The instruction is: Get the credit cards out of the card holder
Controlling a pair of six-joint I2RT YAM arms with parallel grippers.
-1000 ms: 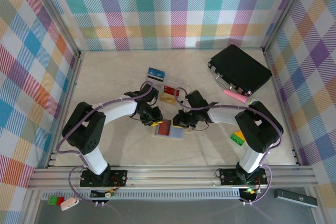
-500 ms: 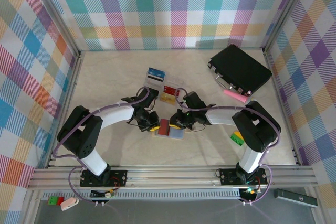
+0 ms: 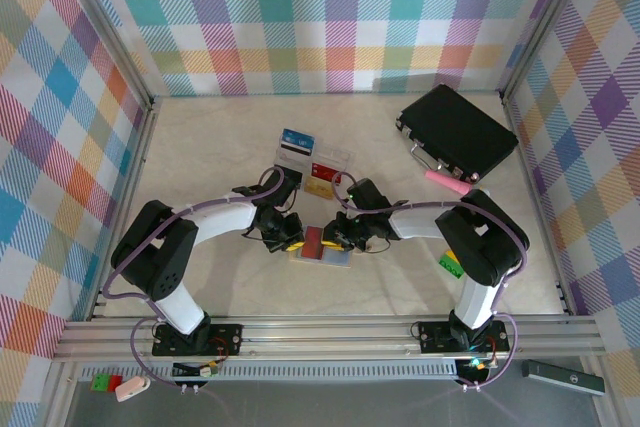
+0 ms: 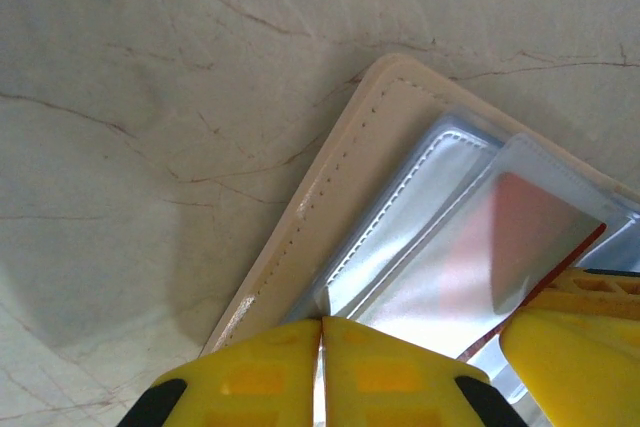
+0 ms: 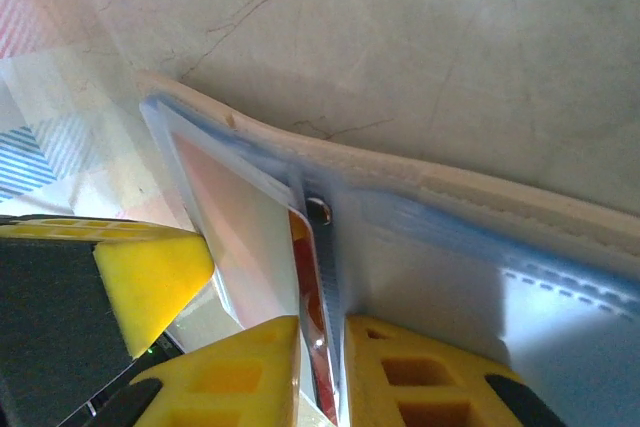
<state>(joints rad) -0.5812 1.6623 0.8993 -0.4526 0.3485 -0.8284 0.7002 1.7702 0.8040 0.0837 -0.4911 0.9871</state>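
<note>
1. The card holder [image 3: 338, 255] lies open on the desk [image 3: 200, 147] just below the middle of the top view, between the two arms. Its pale stitched edge [image 4: 330, 197] runs diagonally through the left wrist view.
2. A red card [image 3: 313, 241] sits inside the holder under a clear sleeve [image 4: 420, 197]. In the right wrist view its thin red edge [image 5: 308, 287] shows at the lower middle.
3. The left tool [image 3: 291, 240] is at the holder's left side with its fingers pressed together [image 4: 321, 325] right at the sleeve's edge. It looks to be pinning the holder, though I cannot tell how much material is caught.
4. The right tool [image 3: 341, 238] comes in from the right. Its fingers are nearly together [image 5: 322, 332], with the card's edge and a sleeve leaf in the narrow gap between them, but this is not yet a pinch.
5. Handling, as I judge it: the holder is soft and light and will slide or fold unless it is held down. The sleeve is glossy and probably slippery.
6. The card is stiff and thin, so it should be taken by its exposed long edge and drawn straight along the pocket. The risk is gripping sleeve and card together, which would lift the whole holder
</note>
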